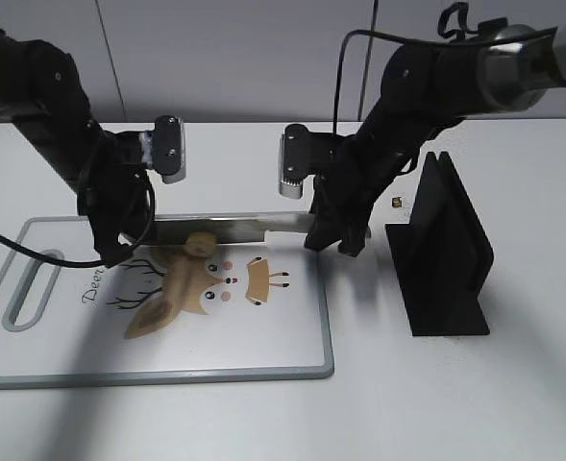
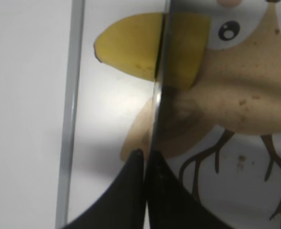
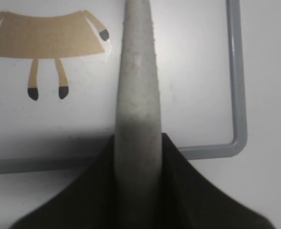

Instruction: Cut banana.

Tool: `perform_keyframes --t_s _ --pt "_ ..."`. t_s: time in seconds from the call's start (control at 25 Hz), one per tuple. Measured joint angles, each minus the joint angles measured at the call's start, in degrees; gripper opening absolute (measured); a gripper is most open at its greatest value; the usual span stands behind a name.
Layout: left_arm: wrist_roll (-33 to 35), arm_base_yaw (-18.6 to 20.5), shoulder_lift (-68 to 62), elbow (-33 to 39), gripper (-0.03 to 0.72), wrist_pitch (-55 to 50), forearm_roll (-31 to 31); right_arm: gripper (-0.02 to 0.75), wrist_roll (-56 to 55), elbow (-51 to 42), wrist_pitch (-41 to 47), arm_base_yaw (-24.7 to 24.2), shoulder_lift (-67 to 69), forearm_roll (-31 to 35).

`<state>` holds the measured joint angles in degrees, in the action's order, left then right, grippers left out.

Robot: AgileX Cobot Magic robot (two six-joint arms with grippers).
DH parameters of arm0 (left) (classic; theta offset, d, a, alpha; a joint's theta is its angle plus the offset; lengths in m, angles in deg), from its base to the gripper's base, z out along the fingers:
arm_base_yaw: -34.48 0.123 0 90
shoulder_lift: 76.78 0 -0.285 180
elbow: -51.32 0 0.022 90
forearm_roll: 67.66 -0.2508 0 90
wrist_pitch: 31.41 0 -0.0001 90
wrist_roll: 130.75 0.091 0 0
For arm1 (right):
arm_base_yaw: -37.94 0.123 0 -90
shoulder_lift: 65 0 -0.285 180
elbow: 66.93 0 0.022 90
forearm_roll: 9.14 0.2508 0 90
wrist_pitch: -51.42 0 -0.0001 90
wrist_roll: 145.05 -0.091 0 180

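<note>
Banana (image 2: 130,50) is met by the knife (image 1: 230,229) at the board's (image 1: 292,360) twelve o'clock edge. Blade and handle are clamped by closed left and right jaws. Uneven pressing could roll the fruit aside.

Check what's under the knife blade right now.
The banana piece sits under the blade, on the cutting board. It shows on both sides of the blade.

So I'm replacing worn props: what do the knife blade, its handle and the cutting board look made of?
Knife blade: polished metal, apparently; it shines along its edge in the left wrist view. Handle: matte pale grey, faintly speckled, probably plastic or resin. Cutting board: smooth glossy white with a printed deer and grey rim, likely plastic.
</note>
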<state>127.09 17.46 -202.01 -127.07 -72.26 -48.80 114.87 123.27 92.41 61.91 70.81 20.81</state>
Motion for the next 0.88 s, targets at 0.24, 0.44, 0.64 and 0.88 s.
perform_keyframes --t_s 0.24,0.44,0.64,0.88 --pt "0.2 0.1 -0.9 -0.4 -0.007 -0.8 0.6 0.16 0.0 0.2 0.2 -0.1 0.5 0.3" --pt "0.2 0.1 -0.9 -0.4 -0.007 -0.8 0.6 0.16 0.0 0.2 0.3 -0.1 0.5 0.4" --pt "0.2 0.1 -0.9 -0.4 -0.007 -0.8 0.6 0.16 0.0 0.2 0.4 -0.1 0.4 0.4" --pt "-0.4 0.1 0.0 -0.3 -0.007 -0.6 0.6 0.16 0.0 0.1 0.7 -0.1 -0.9 0.5"
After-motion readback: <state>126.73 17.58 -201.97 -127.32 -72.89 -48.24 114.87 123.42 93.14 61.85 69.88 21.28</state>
